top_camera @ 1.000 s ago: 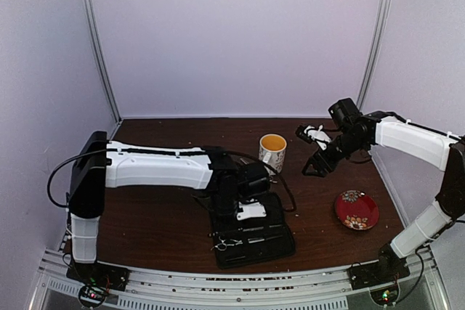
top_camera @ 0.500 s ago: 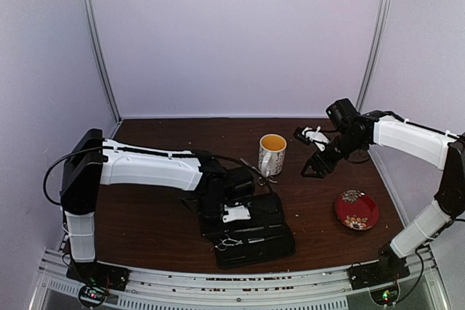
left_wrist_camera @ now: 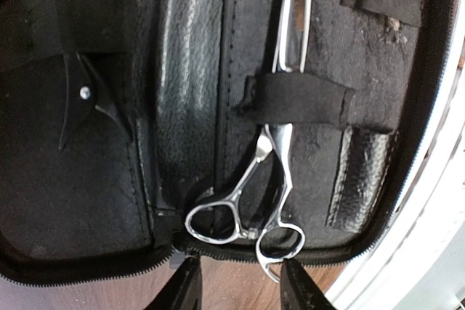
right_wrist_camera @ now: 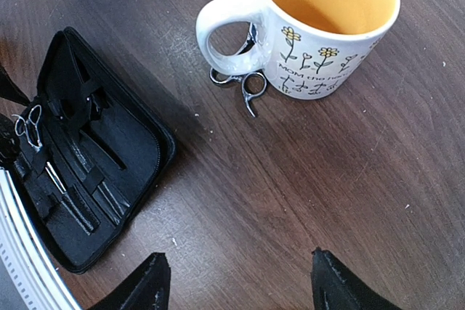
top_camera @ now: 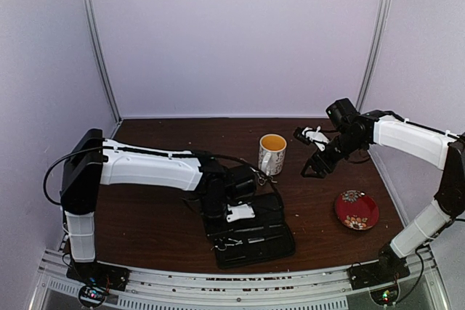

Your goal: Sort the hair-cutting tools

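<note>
The black case (top_camera: 265, 241) lies open at the near table edge. One silver scissors (left_wrist_camera: 251, 215) sits in it under an elastic strap, ring handles at the case's zipper edge; it also shows in the top view (top_camera: 225, 244). My left gripper (left_wrist_camera: 240, 292) is open and hovers just above those handles, holding nothing. A black clip-like piece (left_wrist_camera: 83, 99) sits under a strap in the case's other half. The second scissors (right_wrist_camera: 238, 78) lies on the table by the mug's handle. My right gripper (right_wrist_camera: 243, 284) is open and empty above bare wood, right of the case (right_wrist_camera: 87, 165).
The white patterned mug (right_wrist_camera: 327, 27) with a yellow inside stands mid-table, and shows in the top view (top_camera: 272, 152). A red floral plate (top_camera: 356, 210) lies at the right. The left arm's cable loops between the case and the mug. Pale walls enclose the table.
My left arm has shifted slightly to the left over the case. The right arm has barely moved.
</note>
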Controlling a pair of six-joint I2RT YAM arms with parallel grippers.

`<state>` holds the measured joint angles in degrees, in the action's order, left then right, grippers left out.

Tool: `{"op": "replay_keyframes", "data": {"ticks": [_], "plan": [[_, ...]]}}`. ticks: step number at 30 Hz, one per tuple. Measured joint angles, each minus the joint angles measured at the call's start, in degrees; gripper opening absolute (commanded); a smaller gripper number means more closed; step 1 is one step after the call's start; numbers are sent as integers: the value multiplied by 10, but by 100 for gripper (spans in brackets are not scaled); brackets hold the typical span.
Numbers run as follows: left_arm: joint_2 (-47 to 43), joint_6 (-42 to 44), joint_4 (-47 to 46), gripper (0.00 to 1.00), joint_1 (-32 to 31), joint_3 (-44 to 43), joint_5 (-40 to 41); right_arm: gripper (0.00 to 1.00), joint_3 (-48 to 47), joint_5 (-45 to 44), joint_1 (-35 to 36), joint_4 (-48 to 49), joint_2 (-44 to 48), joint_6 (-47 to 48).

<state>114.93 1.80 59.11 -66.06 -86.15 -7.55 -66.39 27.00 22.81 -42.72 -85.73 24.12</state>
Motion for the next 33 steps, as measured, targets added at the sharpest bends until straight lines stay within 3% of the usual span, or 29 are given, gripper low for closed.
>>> {"op": "replay_keyframes", "data": {"ticks": [33], "plan": [[48,-11,-20,32,-31,-29,41,68,-7,0,13,-12,-18,10]]}}
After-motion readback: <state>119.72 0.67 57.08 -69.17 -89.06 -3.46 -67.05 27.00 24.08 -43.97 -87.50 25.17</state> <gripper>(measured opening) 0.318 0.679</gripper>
